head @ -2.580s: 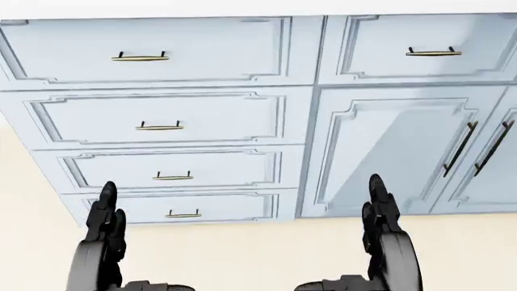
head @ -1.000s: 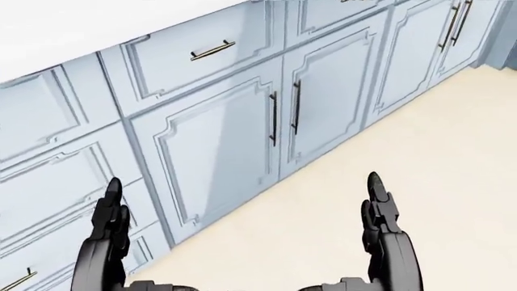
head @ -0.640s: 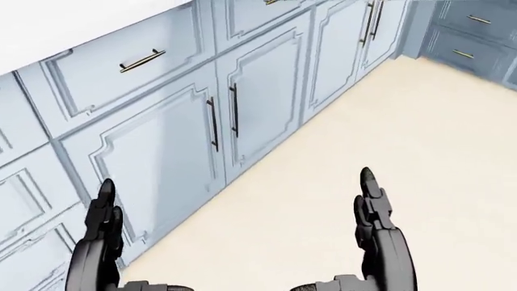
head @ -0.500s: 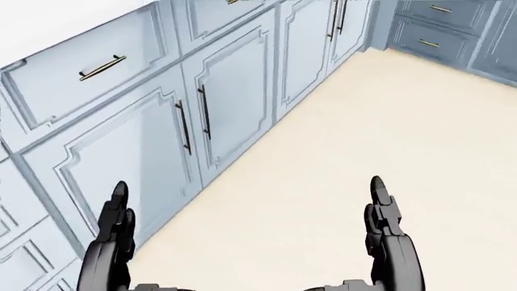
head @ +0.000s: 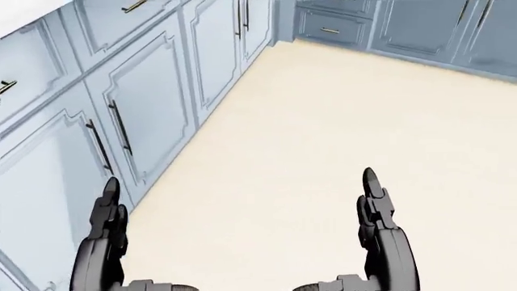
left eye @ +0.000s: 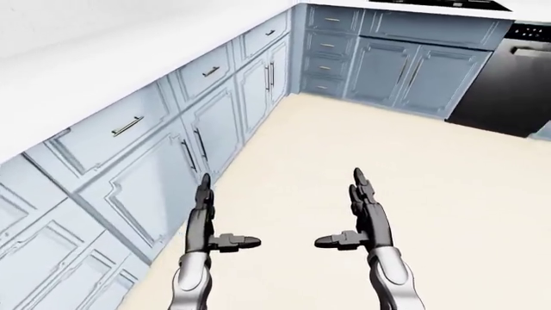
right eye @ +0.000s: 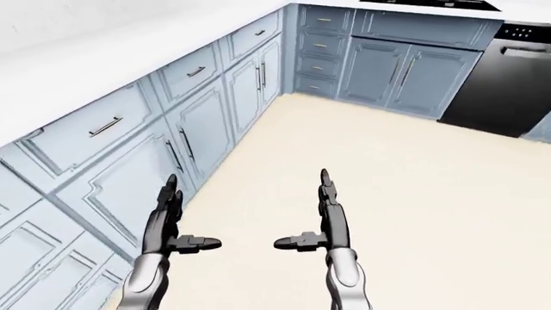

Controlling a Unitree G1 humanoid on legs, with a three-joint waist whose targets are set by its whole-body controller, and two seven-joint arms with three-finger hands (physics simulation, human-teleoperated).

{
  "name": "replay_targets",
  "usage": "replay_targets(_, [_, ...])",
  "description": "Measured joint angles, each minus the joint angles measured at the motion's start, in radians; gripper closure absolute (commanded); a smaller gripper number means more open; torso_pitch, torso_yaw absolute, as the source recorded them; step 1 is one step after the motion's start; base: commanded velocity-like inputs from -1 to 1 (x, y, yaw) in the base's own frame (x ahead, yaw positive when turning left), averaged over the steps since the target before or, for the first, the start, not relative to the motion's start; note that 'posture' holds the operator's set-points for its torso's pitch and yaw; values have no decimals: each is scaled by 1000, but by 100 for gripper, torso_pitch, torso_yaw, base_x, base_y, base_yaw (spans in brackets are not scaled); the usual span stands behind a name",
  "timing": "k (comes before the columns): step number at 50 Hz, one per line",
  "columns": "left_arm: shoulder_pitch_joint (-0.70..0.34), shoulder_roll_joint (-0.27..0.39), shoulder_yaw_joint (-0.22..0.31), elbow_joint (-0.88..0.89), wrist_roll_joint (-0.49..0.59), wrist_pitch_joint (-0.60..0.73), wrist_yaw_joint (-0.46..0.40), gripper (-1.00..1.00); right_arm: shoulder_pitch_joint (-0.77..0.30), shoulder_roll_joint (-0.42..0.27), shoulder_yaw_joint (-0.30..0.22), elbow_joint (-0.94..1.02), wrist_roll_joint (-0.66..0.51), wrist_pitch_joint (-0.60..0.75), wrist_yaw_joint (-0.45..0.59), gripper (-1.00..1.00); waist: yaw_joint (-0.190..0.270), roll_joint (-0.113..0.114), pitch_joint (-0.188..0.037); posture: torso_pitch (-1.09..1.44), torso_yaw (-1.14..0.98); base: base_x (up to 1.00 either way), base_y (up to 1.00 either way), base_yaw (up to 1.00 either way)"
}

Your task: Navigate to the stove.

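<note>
Left-eye view: stove (left eye: 439, 2) only as a dark strip at the top edge, set in the white worktop (left eye: 77, 71), above blue cabinets, beside a black appliance (left eye: 509, 84) at upper right. Left hand (left eye: 207, 226) and right hand (left eye: 362, 216) carried low over cream floor (left eye: 447, 187), fingers spread apart, gripping nothing, probably just for walking. Cabinet doors (left eye: 146, 187) and drawers all closed, contents not visible.

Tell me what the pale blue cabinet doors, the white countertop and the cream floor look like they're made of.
The pale blue cabinet doors look like painted wood or MDF, satin, given their raised panel moulding. The white countertop seems smooth matte stone or laminate; no veining shows. The cream floor appears to be plain vinyl or similar, seamless and matte. It is a render, so all three are guesses.
</note>
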Motion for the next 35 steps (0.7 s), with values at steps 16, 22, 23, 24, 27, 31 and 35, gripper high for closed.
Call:
replay_targets(16, [9,11,13,10,2,0,0,-100,12,14,21,4,-4,7,4,-100,19,122,20,0,0,0,0,-45])
replay_targets(22, [9,9,6,2,3,0,1,-100,12,9,8,-6,-4,8,4,-100,17,68,11,0,0,0,0,-45])
replay_targets(23, [11,8,4,-5,4,1,0,-100,12,9,8,-12,-4,7,4,-100,19,55,11,0,0,0,0,-45])
replay_targets(24, [11,8,4,-7,4,0,0,-100,11,10,8,-15,-4,5,3,-100,20,42,10,0,0,0,0,-45])
replay_targets(27, [10,9,6,-10,4,0,0,-100,8,11,12,-16,-3,0,5,-100,18,-9,0,0,0,0,0,-45])
replay_targets(31, [9,-5,-20,4,5,1,-7,-100,20,0,-11,-6,-4,9,-2,-100,-11,3,1,0,0,0,0,-45])
replay_targets(35, [9,-2,-15,6,6,3,-11,-100,19,1,-10,-2,-4,12,-6,-100,-10,39,10,0,0,0,0,-45])
